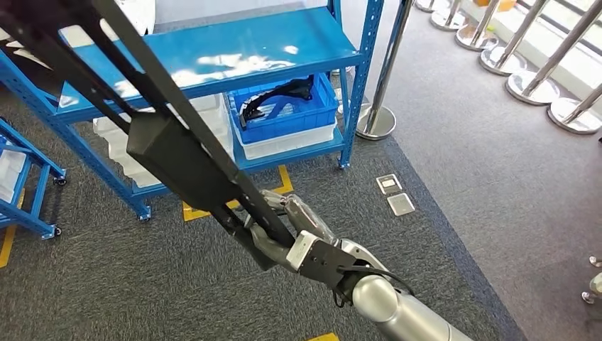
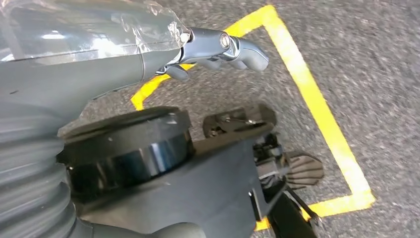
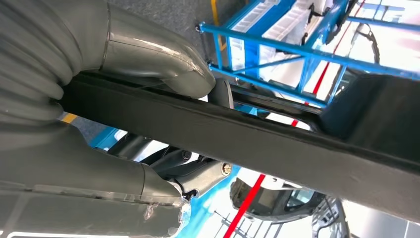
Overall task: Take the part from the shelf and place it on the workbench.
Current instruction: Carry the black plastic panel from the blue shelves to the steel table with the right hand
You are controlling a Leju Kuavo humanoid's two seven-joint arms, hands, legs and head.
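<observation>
A long black part (image 1: pixel 177 153), made of thin bars with a boxy block partway along, slants from the upper left of the head view down to my right hand (image 1: pixel 284 227). That hand grips its lower end. In the right wrist view the thick grey thumb (image 3: pixel 158 64) lies over the part's black bar (image 3: pixel 247 139) and darker fingers (image 3: pixel 198 173) curl under it. My left hand (image 2: pixel 218 47) hangs over the grey carpet, holding nothing, its fingers loosely extended.
A blue shelf rack (image 1: pixel 213 50) stands ahead; its lower level carries a blue bin (image 1: pixel 284 106) with another black part, plus white bins. A second blue frame (image 1: pixel 28 177) is at the left. Chrome stanchions (image 1: pixel 376 121) stand to the right. Yellow floor tape (image 2: pixel 317 114) marks the carpet.
</observation>
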